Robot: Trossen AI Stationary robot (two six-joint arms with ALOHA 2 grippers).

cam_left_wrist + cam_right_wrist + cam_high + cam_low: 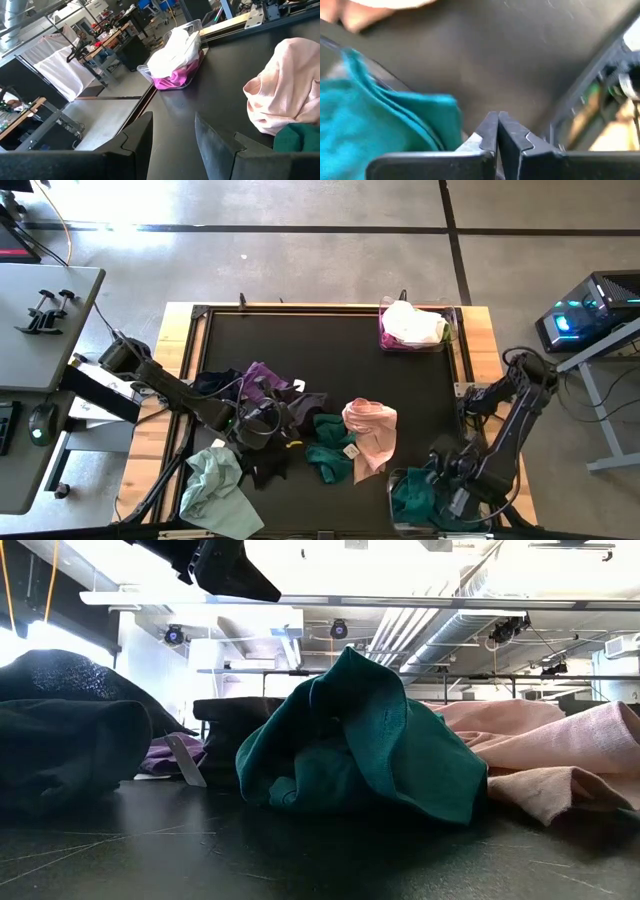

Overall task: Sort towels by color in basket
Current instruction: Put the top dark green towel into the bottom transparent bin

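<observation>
While the loose towels lie heaped across the middle of the black tabletop [340, 350], sorting has begun in two clear baskets: one at the far right corner [452, 330] holding white and magenta cloths, one at the near right corner [398, 480] holding teal cloth. Of the loose pile, the pink towel [370, 435] and the teal towel [328, 448] lie between the two arms, the teal one's long axis running roughly front to back; purple [262, 380] and black [262, 468] cloths lie next to the left arm, and a pale mint towel [215, 485] hangs over the near left edge.

The left pincer [258, 423] rests low at the pile's left side, fingers parted and holding nothing, pointed toward the pink towel. It is judged the nearer arm for the next pick.

The right pincer [497, 131] is folded low over the teal basket, fingers pressed together on nothing, with teal cloth just beside them.
</observation>
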